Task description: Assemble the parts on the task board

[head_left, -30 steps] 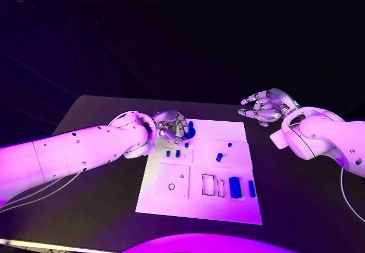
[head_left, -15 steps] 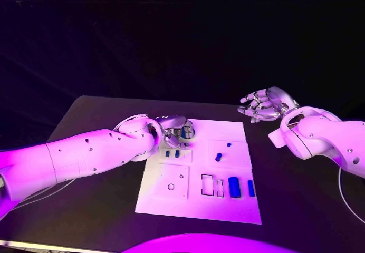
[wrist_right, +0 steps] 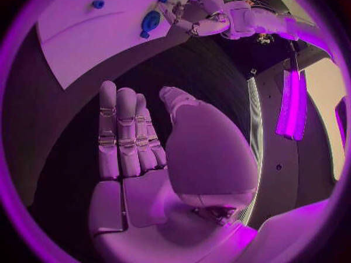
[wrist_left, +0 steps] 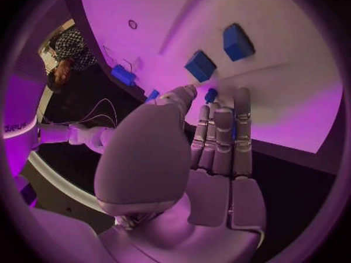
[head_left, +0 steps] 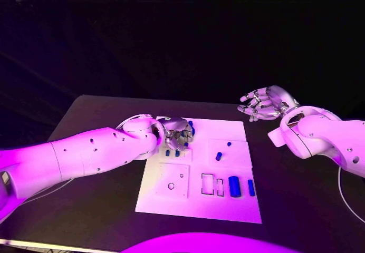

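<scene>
- Task board [head_left: 199,203] lies mid-table [head_left: 91,211]; its near edge is free of both arms.
- Near right of the board: two blue parts [head_left: 235,187] lying beside empty slots.
- Mid board: several small parts standing up.
- Far left corner: left hand [head_left: 176,132] over the board, fingers [wrist_left: 219,137] extended close together, a small blue piece [wrist_left: 210,94] at their tips; firm grip cannot be confirmed.
- Judged step: seating that piece; next move calls for fine alignment.
- Right hand [head_left: 262,104] is off the board's far right corner, fingers apart, holding nothing; ample room there.
</scene>
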